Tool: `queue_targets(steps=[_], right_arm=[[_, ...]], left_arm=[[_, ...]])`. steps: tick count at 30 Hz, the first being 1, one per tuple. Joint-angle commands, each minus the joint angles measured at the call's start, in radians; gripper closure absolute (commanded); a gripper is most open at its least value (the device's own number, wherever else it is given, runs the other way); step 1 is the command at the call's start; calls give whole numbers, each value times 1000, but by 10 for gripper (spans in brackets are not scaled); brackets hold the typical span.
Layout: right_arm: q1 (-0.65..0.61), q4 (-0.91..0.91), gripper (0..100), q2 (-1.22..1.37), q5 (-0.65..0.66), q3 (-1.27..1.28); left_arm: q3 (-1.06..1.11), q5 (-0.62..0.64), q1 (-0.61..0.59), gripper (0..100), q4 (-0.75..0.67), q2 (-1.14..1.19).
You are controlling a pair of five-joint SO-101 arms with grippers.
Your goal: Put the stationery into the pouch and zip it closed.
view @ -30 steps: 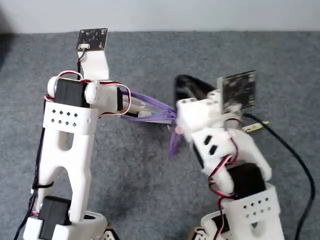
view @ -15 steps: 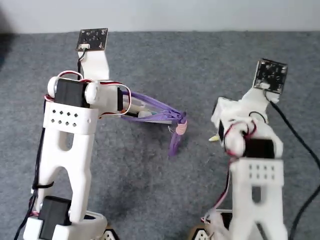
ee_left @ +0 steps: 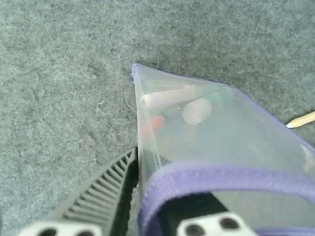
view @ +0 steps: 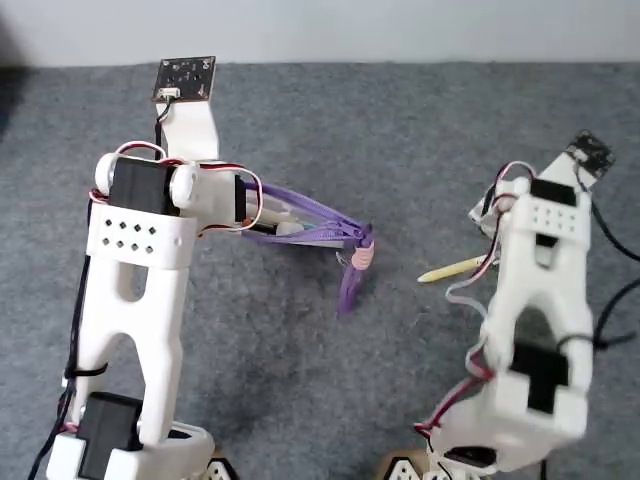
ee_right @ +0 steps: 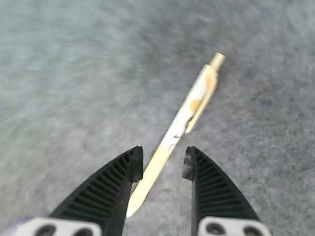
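Note:
A clear pouch (view: 305, 228) with purple trim lies on the grey carpet, and my left gripper (ee_left: 147, 196) is shut on its purple rim (ee_left: 221, 177). Through its wall (ee_left: 197, 123) I see a white piece and something red inside. A pink zipper pull (view: 362, 256) and a purple strap (view: 348, 286) are at its right end. A cream pen (ee_right: 189, 115) lies flat on the carpet to the right of the pouch (view: 455, 268). My right gripper (ee_right: 161, 164) hovers open above the pen's tip end, one finger on each side of it.
Grey carpet (view: 330, 120) covers the whole table. The left arm's white body (view: 135, 290) stands at the left, the right arm's (view: 535, 310) at the right edge, with a black cable (view: 620, 300) beside it. The pen's tip (ee_left: 301, 119) shows past the pouch in the left wrist view.
The right arm has swung away from the pouch's right end to the right and now stands over the pen. The left arm and the pouch have stayed put.

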Motion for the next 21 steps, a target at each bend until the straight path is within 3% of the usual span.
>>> queue_targets(steps=[1,11,21], right_arm=[[30,50,848,140,-35,-204],[51,157,848,478,-43,-586],[74,312,850,605,-43,-752]], left_arm=[[-22,5,11,987,-11,0],[-22,5,3,987,-6,0],[22,5,3,987,-11,-2]])
